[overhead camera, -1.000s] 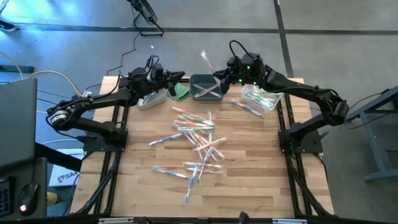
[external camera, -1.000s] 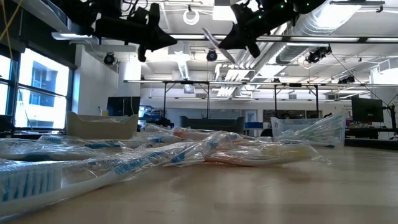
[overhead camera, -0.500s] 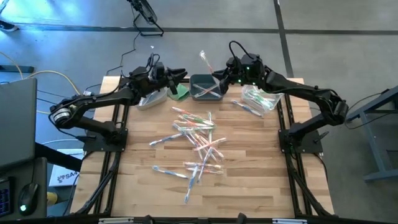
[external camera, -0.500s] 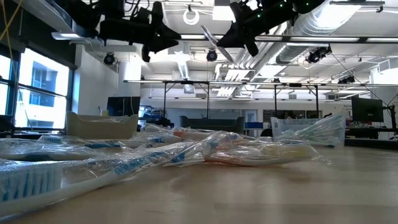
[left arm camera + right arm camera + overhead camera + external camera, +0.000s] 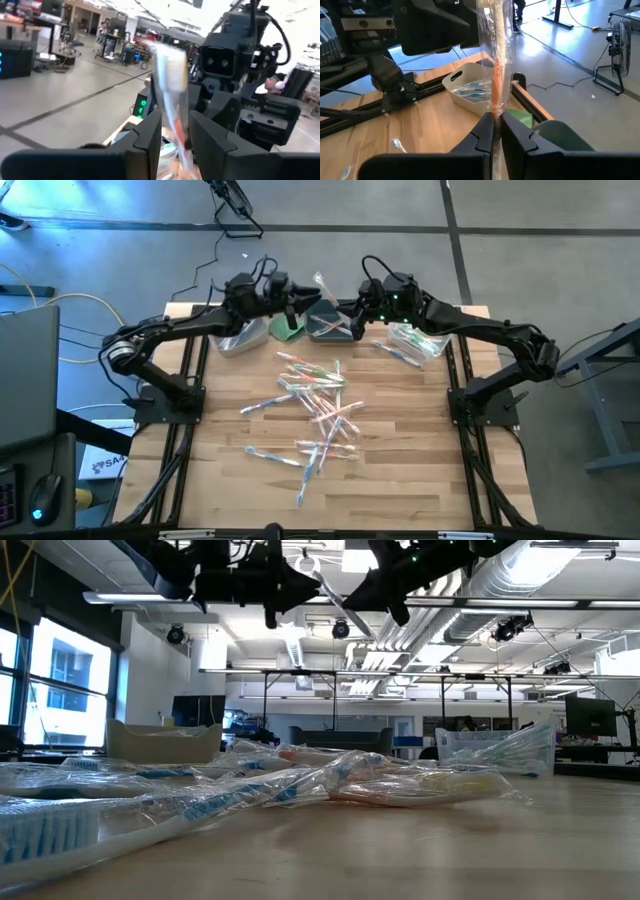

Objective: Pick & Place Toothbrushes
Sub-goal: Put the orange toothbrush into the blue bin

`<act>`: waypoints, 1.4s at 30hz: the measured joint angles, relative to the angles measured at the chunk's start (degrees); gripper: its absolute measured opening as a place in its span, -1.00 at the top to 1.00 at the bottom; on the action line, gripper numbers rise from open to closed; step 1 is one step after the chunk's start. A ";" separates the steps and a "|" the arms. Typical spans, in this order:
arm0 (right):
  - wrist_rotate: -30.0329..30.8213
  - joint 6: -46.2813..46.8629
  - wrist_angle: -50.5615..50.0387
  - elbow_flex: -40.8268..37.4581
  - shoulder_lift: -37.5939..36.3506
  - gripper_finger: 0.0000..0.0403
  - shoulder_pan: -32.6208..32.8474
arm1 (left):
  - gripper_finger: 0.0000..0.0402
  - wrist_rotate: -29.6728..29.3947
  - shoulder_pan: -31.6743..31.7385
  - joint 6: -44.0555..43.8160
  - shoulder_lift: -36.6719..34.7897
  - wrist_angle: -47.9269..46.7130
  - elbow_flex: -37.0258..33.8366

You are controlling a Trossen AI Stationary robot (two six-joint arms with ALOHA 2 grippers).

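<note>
Grey floor [image 5: 520,220], white beamed ceiling [image 5: 560,640]

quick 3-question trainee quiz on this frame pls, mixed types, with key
1. Which gripper is clamped on the raised wrapped toothbrush? A) left B) right C) neither
2. True or false: no toothbrushes lie loose on the table.
3. Fill in: the green cloth lies between the pale bin and the ___ bin.

Key:
1. B. The right gripper pinches it upright; the left gripper has part-open fingers pointing at it, still short of it.
2. False. A loose pile lies mid-table.
3. dark.
</note>
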 joint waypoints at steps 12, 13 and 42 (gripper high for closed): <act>-0.01 -0.03 -0.07 0.00 0.00 0.94 0.59 | 0.53 1.30 -0.80 -0.01 4.95 -0.02 4.26; 0.00 -0.04 -0.07 0.00 0.00 0.94 0.59 | 0.53 1.43 -0.87 -0.01 5.42 -0.07 4.84; 1.11 -0.56 -1.39 0.00 0.00 0.94 0.59 | 0.93 1.63 -1.53 -0.23 6.83 -0.54 6.82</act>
